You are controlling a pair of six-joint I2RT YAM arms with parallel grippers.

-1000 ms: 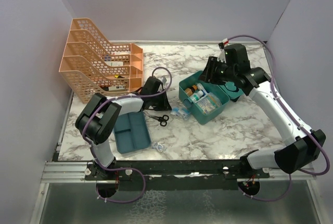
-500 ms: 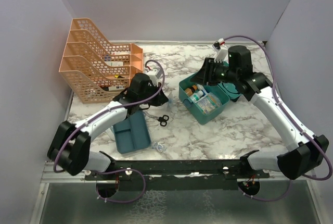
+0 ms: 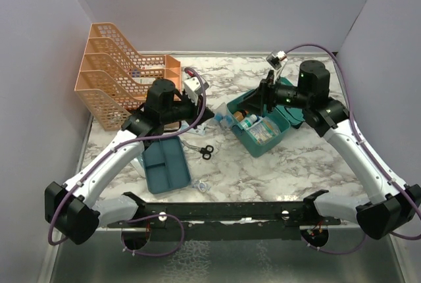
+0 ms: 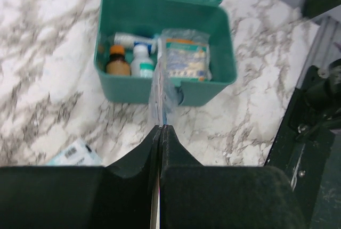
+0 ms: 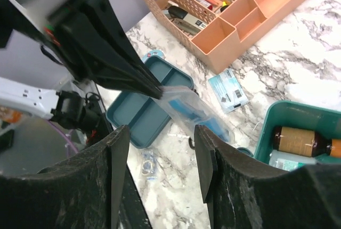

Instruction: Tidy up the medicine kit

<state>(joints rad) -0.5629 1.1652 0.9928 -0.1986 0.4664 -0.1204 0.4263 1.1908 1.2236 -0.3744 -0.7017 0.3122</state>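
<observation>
packing step: the left tool (image 4: 160, 128) pinches a clear packet (image 5: 194, 109) just short of the open medicine kit (image 4: 213, 91) on the worktop (image 3: 289, 164) — the right tool (image 5: 159, 130) gapes empty beside it — next the packet likely needs lowering inside.

Teal medicine kit (image 3: 271, 143) and tray (image 3: 172, 159), orange mesh rack (image 3: 110, 92), grey-veined white marble table (image 3: 279, 172).
</observation>
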